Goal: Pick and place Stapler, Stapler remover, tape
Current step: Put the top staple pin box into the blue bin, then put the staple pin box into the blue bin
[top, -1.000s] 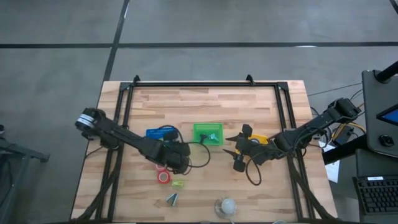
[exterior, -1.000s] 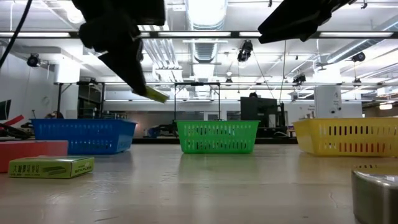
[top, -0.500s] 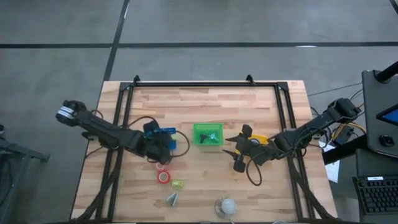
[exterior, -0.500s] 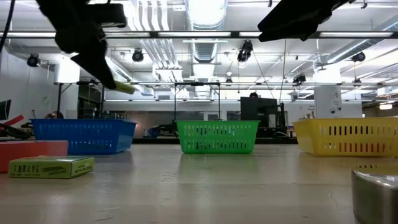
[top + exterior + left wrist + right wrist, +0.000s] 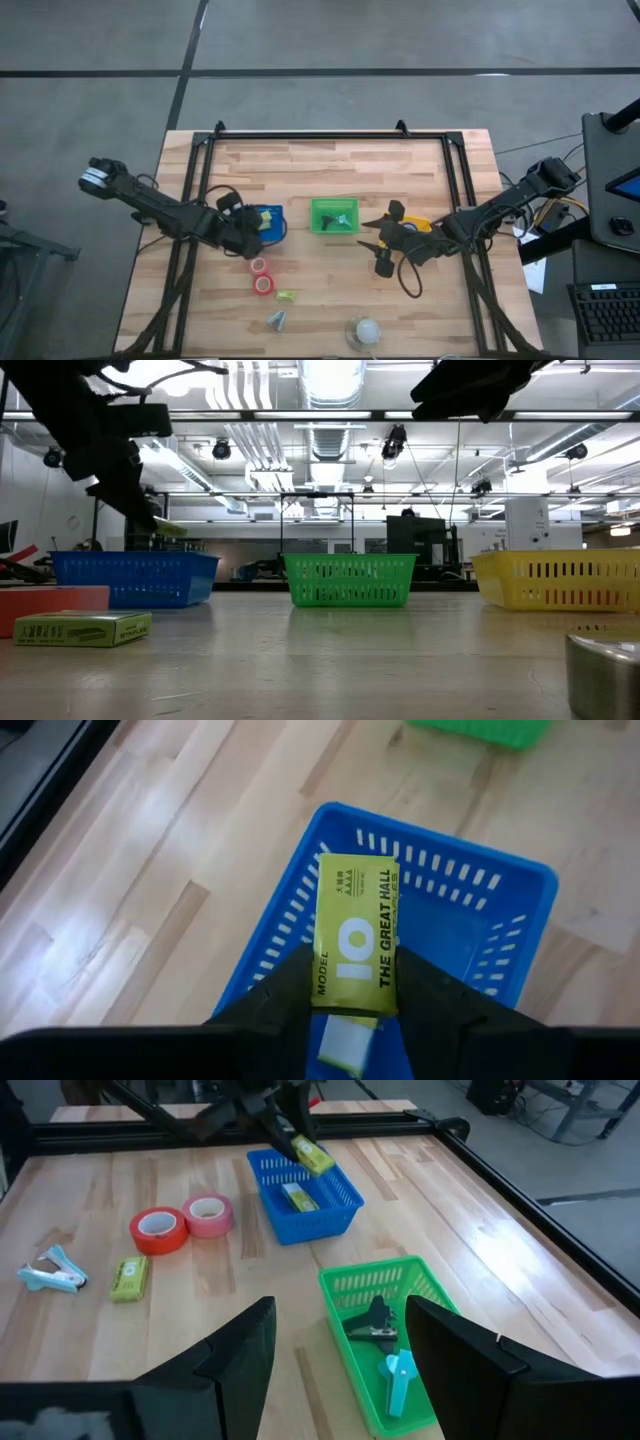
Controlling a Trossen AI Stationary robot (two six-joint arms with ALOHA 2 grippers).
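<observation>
left gripper (image 5: pixel 352 995): over the blue basket (image 5: pixel 500 920), centre-left of the high view; fingers clamped on a yellow staple box (image 5: pixel 357 935), box held above the basket's inside, not yet let go
right gripper (image 5: pixel 378 240): hangs right of centre in the high view, beside the green basket (image 5: pixel 333 215); fingers spread, nothing between them
blue basket contents: one yellow box already lying inside (image 5: pixel 298 1197)
green basket contents: dark staple remover (image 5: pixel 374 1323) and a light blue one (image 5: pixel 399 1377)
tape: only two rolls visible, red roll (image 5: pixel 158 1229) and pink roll (image 5: pixel 208 1213), touching each other on the table, just below the blue basket in the high view; untouched
loose items: yellow-green staple box (image 5: pixel 129 1277) and light blue staple remover (image 5: pixel 51 1269), lower centre-left of the high view; white ball (image 5: pixel 364 330) at the bottom edge
yellow basket (image 5: pixel 558 580): right side of the low view, contents hidden
risk 1: held box sits toward the basket's near wall; dropped from this height it may clip the rim and bounce onto the table
risk 2: box tilts in the grip, could land on the box below and sit proud
risk 3: left arm coming back down for the tape could nudge the touching rolls apart
</observation>
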